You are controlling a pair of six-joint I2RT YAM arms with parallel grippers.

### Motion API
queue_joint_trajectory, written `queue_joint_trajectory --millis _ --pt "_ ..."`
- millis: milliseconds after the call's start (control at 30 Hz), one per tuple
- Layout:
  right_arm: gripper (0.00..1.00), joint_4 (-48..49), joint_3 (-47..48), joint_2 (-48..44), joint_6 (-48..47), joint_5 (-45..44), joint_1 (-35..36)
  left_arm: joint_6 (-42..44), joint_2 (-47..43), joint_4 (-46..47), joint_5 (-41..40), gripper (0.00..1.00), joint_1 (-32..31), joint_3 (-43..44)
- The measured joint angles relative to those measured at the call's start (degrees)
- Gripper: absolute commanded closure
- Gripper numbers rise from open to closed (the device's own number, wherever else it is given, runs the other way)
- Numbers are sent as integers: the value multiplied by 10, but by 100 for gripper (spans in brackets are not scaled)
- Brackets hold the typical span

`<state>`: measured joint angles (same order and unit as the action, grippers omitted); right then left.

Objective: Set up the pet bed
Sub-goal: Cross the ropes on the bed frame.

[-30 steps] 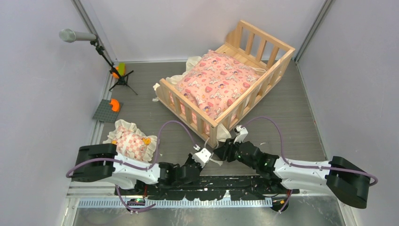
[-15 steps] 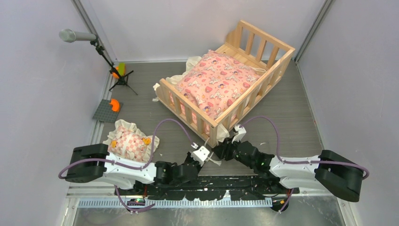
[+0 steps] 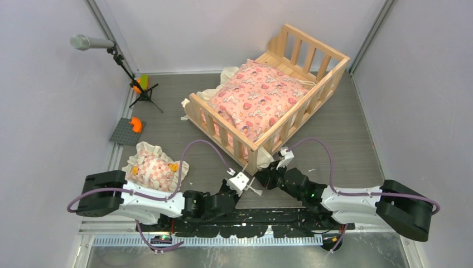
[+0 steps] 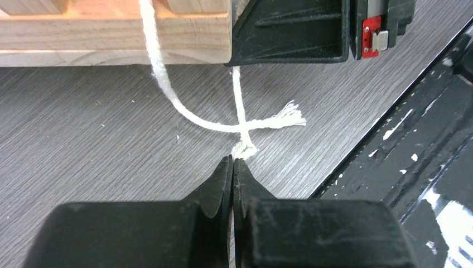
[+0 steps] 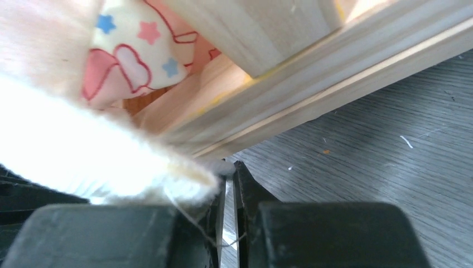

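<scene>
While white string (image 4: pixel 239 106) is pinched by the left gripper (image 4: pixel 232 161) jaws beside the pet bed (image 3: pixel 252 155), the right gripper (image 5: pixel 228 168) jaws are almost pressed together; its grip cannot be told.

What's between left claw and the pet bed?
Left wrist view: between left claw and pet bed, crossed strands of white cord over grey table.

The grey table (image 3: pixel 346 139) bears the pet bed (image 3: pixel 316 42), a frilled pillow (image 3: pixel 154 170), a tripod (image 3: pixel 144 96) and a plate (image 3: pixel 124 133)
</scene>
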<state>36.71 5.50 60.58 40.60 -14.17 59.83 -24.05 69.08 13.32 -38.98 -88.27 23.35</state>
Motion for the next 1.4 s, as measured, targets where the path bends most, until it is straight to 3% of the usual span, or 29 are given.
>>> queue_joint_trajectory --millis 367,800,1400 --pt "91 -111 -3 -154 -17 40 0 0 -11 2 -38 100 0 62" --pt "94 -261 -9 -342 -18 83 0 2 77 -3 -75 100 0 117" --pt "96 -325 -9 -385 -22 156 0 8 152 2 -120 100 0 168"
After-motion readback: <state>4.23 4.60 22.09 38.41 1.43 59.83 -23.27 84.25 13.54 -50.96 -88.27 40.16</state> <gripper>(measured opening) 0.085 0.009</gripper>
